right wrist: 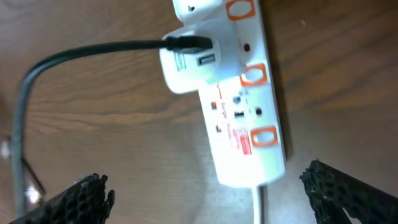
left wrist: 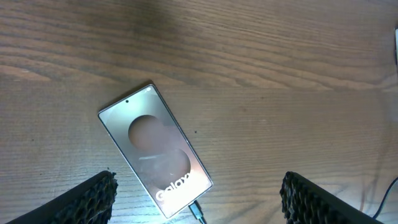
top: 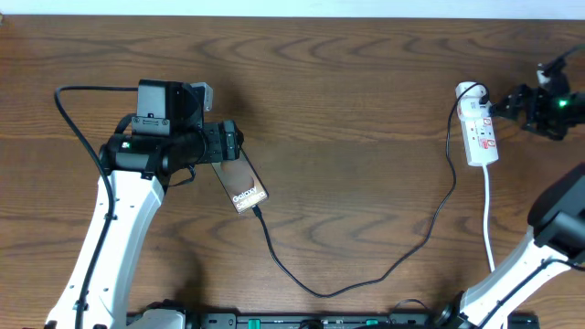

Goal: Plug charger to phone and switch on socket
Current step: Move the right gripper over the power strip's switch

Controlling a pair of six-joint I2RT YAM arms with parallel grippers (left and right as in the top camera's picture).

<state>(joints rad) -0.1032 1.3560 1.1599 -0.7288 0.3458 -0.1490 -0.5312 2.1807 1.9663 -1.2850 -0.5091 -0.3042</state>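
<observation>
Phone point(left wrist: 155, 149): charger point(right wrist: 93, 51) seated at bottom edge (plugging judged done). Socket point(right wrist: 245, 124): switching in hand; rocker point(right wrist: 253, 75) press called for. Left end effector point(left wrist: 199, 194), right end effector point(right wrist: 211, 196): both open, empty.

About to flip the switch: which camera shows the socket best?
Right wrist: the socket fills the frame, its orange markings and the plugged-in charger plain. Overhead shows it small, far right. Left wrist points at the phone instead.
</observation>
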